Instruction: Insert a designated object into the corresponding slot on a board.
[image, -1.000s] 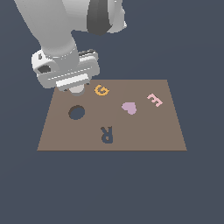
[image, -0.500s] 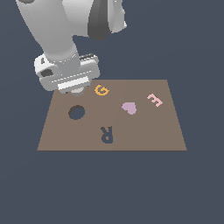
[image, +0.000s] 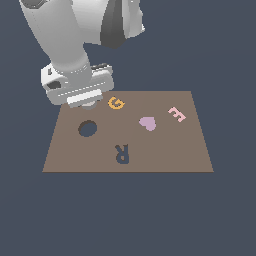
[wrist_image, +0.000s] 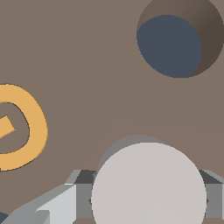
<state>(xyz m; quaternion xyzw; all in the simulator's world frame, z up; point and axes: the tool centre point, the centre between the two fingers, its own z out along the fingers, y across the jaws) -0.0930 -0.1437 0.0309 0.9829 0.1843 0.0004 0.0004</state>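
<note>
The off-white cylinder peg (wrist_image: 148, 181) is clamped between my gripper's grey fingers (wrist_image: 82, 196), its round end face toward the wrist camera. My gripper (image: 89, 103) hovers low over the far left part of the brown board (image: 165, 155), shut on the peg. The slot, a dark round hole (image: 87, 128) (wrist_image: 173, 43), lies just nearer the board's front than the gripper and is uncovered. In the exterior view the hand hides nearly all of the peg.
On the board lie an orange G (image: 116, 103) (wrist_image: 19, 127) right beside the gripper, a lilac heart (image: 147, 123), a pink E (image: 176, 114) and a dark blue R (image: 122, 153). The arm's bulk rises above the board's far left corner.
The hand has sunk slightly toward the board, so less of the peg shows beneath it. It stays behind the hole and to the left of the G.
</note>
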